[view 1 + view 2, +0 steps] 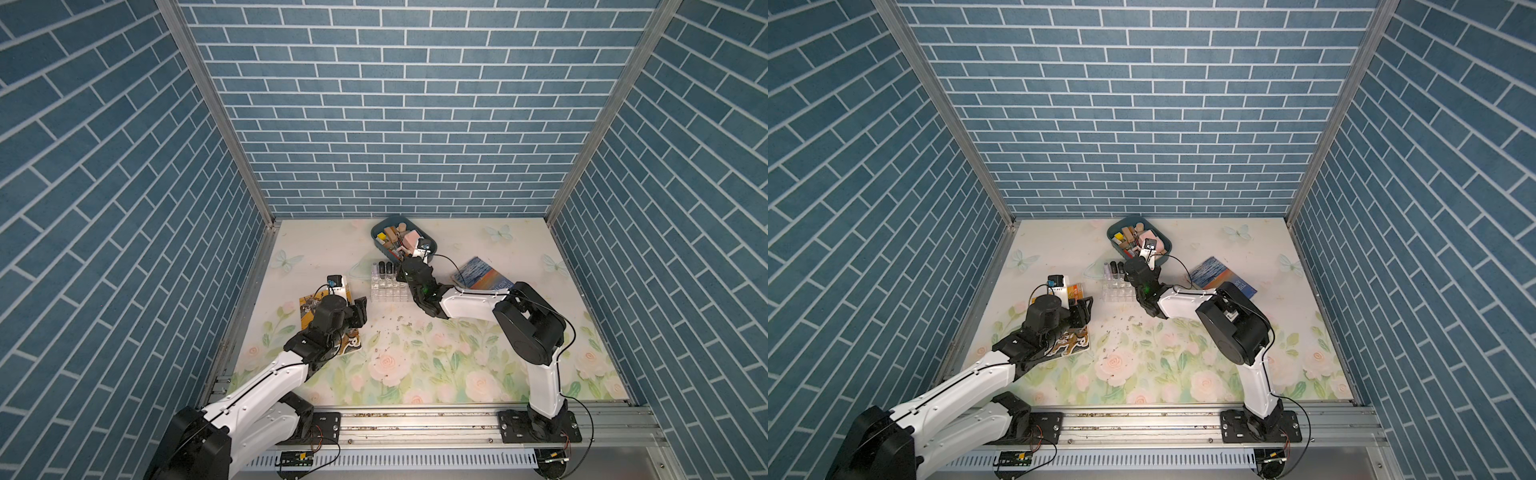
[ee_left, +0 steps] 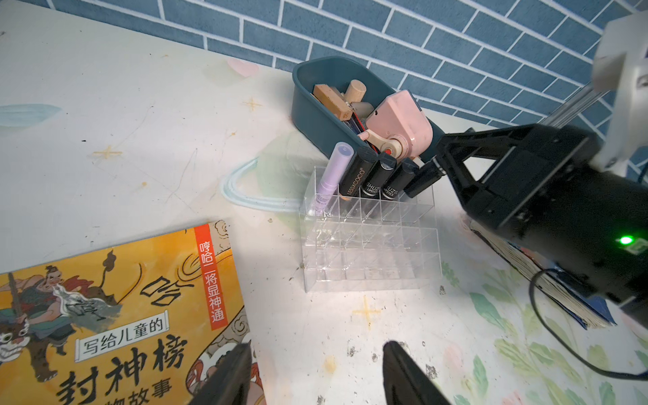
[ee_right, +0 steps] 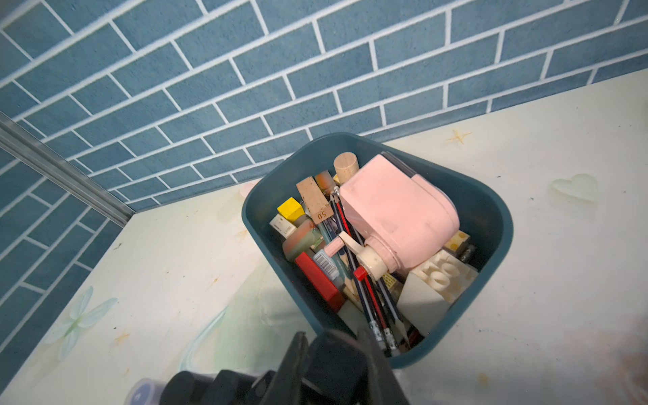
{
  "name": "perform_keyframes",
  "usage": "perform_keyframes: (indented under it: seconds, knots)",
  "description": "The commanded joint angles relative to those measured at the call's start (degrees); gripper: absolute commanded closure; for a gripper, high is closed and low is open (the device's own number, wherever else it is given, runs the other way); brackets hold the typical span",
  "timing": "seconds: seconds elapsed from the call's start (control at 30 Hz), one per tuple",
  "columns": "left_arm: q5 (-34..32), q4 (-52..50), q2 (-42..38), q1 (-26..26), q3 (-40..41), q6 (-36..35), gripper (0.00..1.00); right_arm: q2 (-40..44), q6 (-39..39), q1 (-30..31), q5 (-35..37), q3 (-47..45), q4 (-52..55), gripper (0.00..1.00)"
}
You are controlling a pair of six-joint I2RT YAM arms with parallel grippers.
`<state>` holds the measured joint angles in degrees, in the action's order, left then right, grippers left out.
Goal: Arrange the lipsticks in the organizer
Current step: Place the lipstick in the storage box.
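Observation:
The clear organizer [image 2: 368, 252] [image 1: 388, 291] [image 1: 1119, 291] stands in front of the tray. Its back row holds a lilac lipstick [image 2: 331, 175] and three black lipsticks [image 2: 356, 175] [image 2: 377, 179] [image 2: 396, 182], all leaning back. My right gripper [image 2: 438, 164] [image 1: 401, 272] [image 1: 1128, 272] [image 3: 333, 340] is shut on another black lipstick [image 2: 422, 180] [image 3: 336, 364]. That tube is tilted, with its lower end at the rim of the cell beside the three. My left gripper [image 2: 317, 361] [image 1: 361, 311] [image 1: 1086, 309] is open and empty, low over the table at the yellow book's edge.
A blue-grey tray [image 2: 315, 115] [image 3: 259, 217] [image 1: 376, 237] of stationery with a pink sharpener [image 3: 396, 214] sits right behind the organizer. A yellow book [image 2: 122, 298] lies under my left arm. A blue book [image 1: 478, 274] lies by my right arm. Crumbs [image 1: 386, 328] dot the table.

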<state>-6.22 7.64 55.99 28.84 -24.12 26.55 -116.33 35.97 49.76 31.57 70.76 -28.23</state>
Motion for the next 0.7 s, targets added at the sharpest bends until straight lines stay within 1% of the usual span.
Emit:
perform_keyframes:
  seconds: [0.0,0.17,0.23,0.37,0.53,0.67]
  knots:
    - [1.1,1.3,-0.4,-0.7,0.6,-0.3,0.36,-1.6,0.2,-0.7,0.2,1.4,0.8,0.96]
    - [1.7,1.6,-0.2,-0.9,0.6,-0.4,0.37,-3.1,0.4,-0.9,0.6,2.6,2.7,0.96]
    - [1.9,1.7,-0.3,-1.1,0.6,-0.4,0.37,-3.6,-0.1,-0.7,1.5,3.3,3.7,0.95]
    - [2.1,1.9,-0.2,-1.2,0.7,-0.4,0.37,-4.1,-1.4,0.2,3.0,5.0,5.4,0.87]
    - [2.3,2.1,-0.4,-1.3,1.0,-0.4,0.37,-2.2,0.7,0.3,1.1,4.7,6.6,0.72]
    - [2.5,2.3,-0.3,-1.3,1.1,-0.3,0.37,1.2,2.9,0.3,-1.2,3.8,6.7,0.68]
